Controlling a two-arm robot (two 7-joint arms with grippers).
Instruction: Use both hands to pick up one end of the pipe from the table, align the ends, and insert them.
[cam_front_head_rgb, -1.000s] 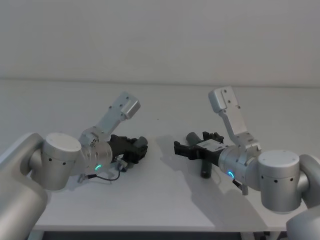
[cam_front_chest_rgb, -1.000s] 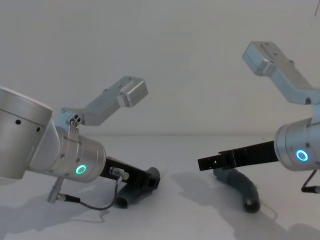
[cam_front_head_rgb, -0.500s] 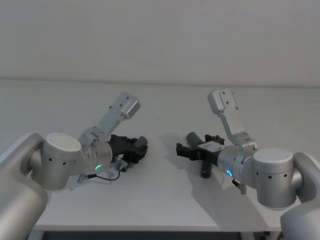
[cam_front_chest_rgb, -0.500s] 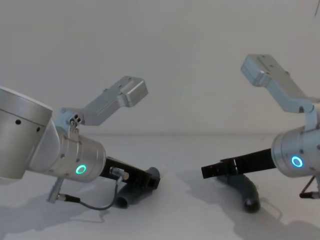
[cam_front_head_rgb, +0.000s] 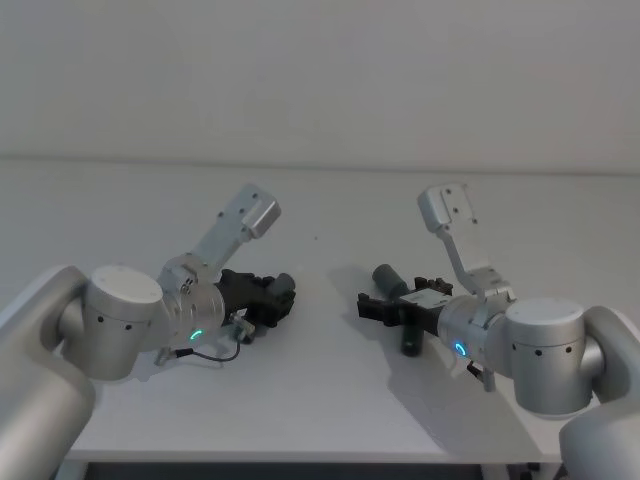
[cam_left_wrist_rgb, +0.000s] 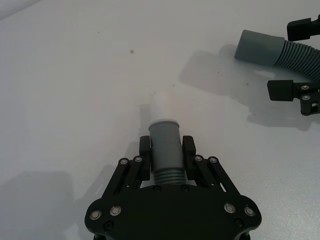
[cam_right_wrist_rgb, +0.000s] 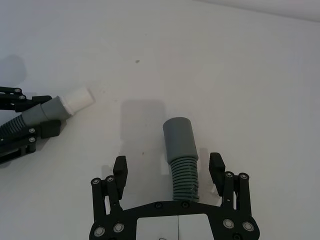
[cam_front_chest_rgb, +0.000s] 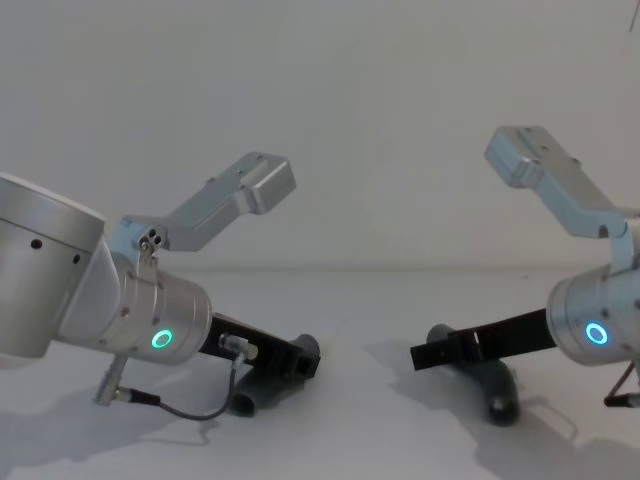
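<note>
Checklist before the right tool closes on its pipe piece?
1. Left tool shut on left piece: ok.
2. Right tool straddles right piece: ok.
3. Right piece centred in the jaws: not ok, nearer one side.
4. Right tool gripping: not ok, jaws open.
5. Ends aligned: not ok, pale tip and right piece lie at an angle, apart.
6. Left piece lifted off table: cannot tell.

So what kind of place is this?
Likely a robot test bench: plain white table, blank wall, left claw gripping the left pipe piece, right claw open around the right pipe piece.
</note>
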